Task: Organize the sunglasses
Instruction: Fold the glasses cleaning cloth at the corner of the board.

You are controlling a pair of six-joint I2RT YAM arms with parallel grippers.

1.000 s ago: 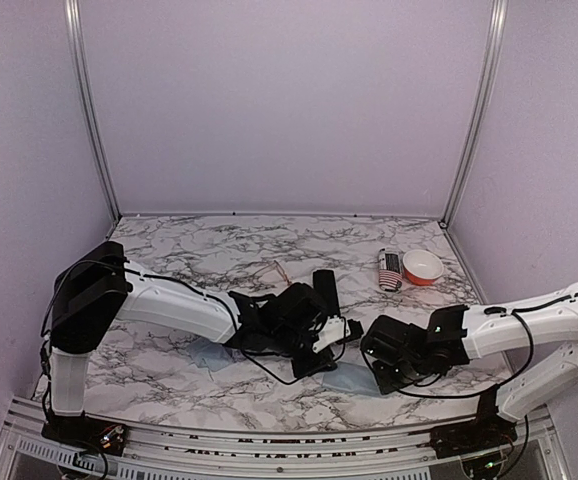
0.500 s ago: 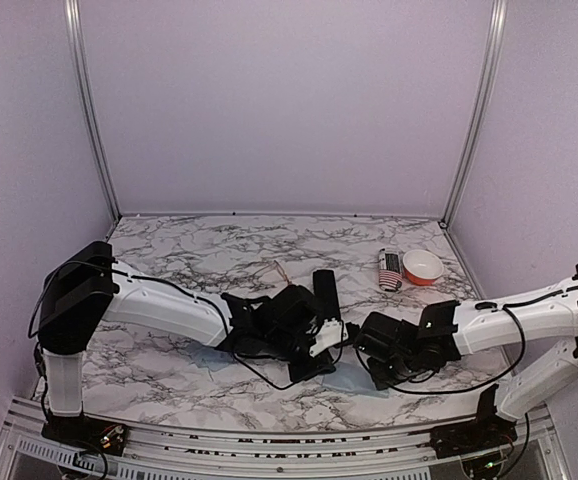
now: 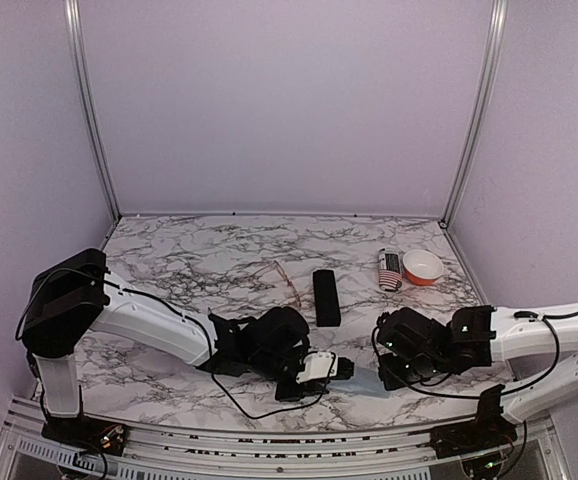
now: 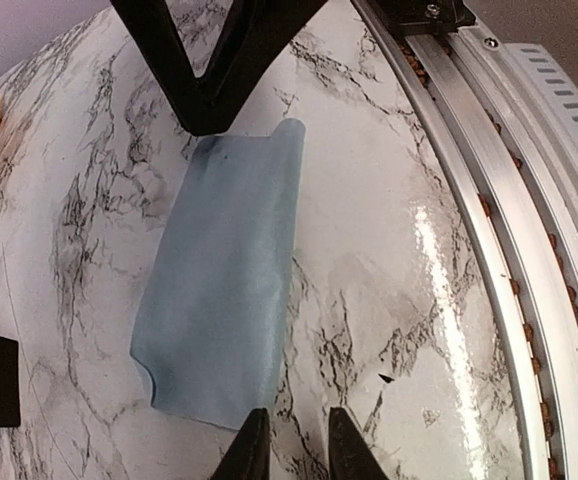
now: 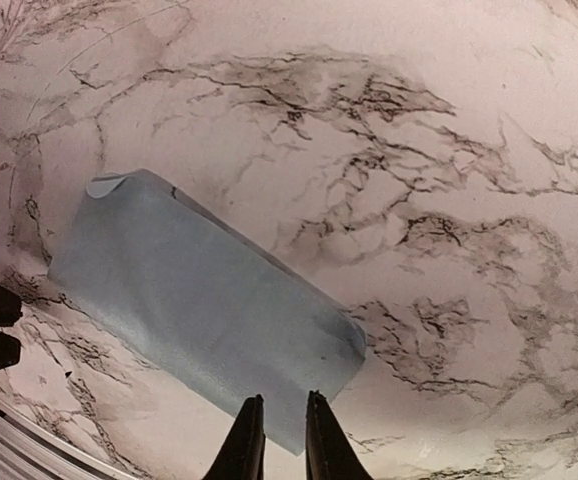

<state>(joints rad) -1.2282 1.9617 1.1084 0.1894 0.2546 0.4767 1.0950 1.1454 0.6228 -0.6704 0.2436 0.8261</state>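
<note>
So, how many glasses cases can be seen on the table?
2. The black case lies mid-table, right of the wire-framed sunglasses; the stars-and-stripes case is beside the orange bowl, far right. The left arm or right arm may hide more.

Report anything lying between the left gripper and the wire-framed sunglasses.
No object stands between them. The wire-framed sunglasses lie beyond the left arm's own wrist, the black case just to their right. The left gripper points away from them, at the blue cloth.
</note>
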